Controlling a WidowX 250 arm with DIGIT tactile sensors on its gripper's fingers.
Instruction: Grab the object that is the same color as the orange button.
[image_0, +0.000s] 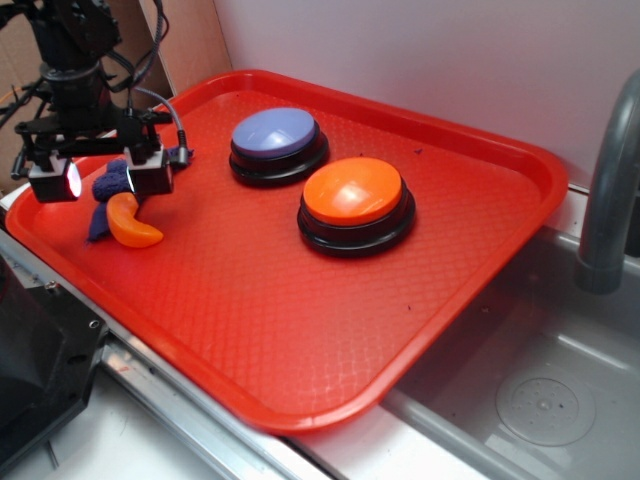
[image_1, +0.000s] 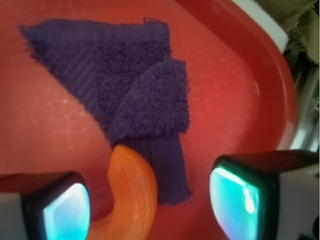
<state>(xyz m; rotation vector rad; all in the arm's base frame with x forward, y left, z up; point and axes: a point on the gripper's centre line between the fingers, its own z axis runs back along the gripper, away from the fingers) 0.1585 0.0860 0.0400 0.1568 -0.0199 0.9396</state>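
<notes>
The small glossy orange crescent (image_0: 132, 226) lies flat near the tray's left edge; the orange button (image_0: 355, 205) stands upright, well apart.

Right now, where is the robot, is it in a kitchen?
Probably a toy or mock kitchen sink: a grey faucet stands over a plastic sink basin, and a red tray rests across its edge.

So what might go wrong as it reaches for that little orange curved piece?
The orange crescent lies touching the purple cloth, so the jaws might pinch cloth too. The open gripper has the crescent nearer one finger, so closing may nudge it aside. Its glossy curve may slip free.
</notes>
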